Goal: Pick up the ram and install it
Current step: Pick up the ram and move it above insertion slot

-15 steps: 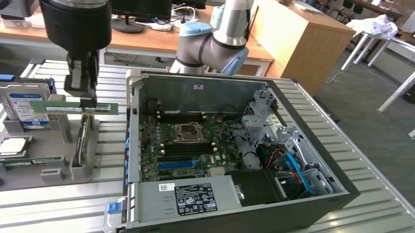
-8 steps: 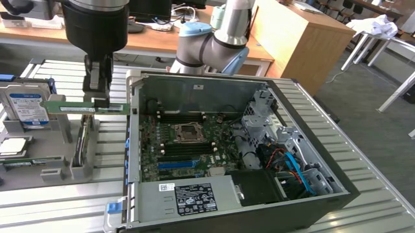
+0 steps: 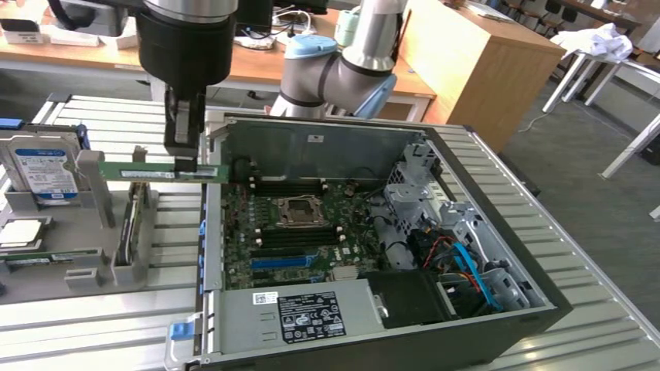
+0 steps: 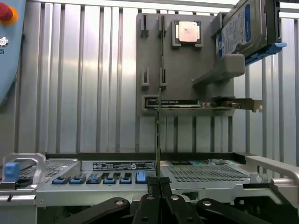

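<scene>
The ram [image 3: 144,174] is a long thin green stick with a white label. It hangs level in the air, just off the open computer case's [image 3: 536,297] wall on the exterior view's left, above the grey parts holder [image 3: 93,267]. My gripper [image 3: 185,165] comes straight down and is shut on the stick near the end closer to the case. In the wrist view the ram [image 4: 159,116] shows edge-on as a thin line running away from my gripper [image 4: 159,181], whose black fingers [image 4: 148,186] press together on it. The motherboard [image 3: 294,232] lies in the case.
The holder carries a hard drive [image 3: 46,174] [image 4: 243,30], a square processor chip [image 3: 23,232] [image 4: 188,31] and another card [image 3: 129,224] [image 4: 196,103]. The case has drive cages and cables [image 3: 464,255] at the exterior view's right and a power supply [image 3: 309,313] in front. Everything stands on a ribbed metal table [image 3: 93,325].
</scene>
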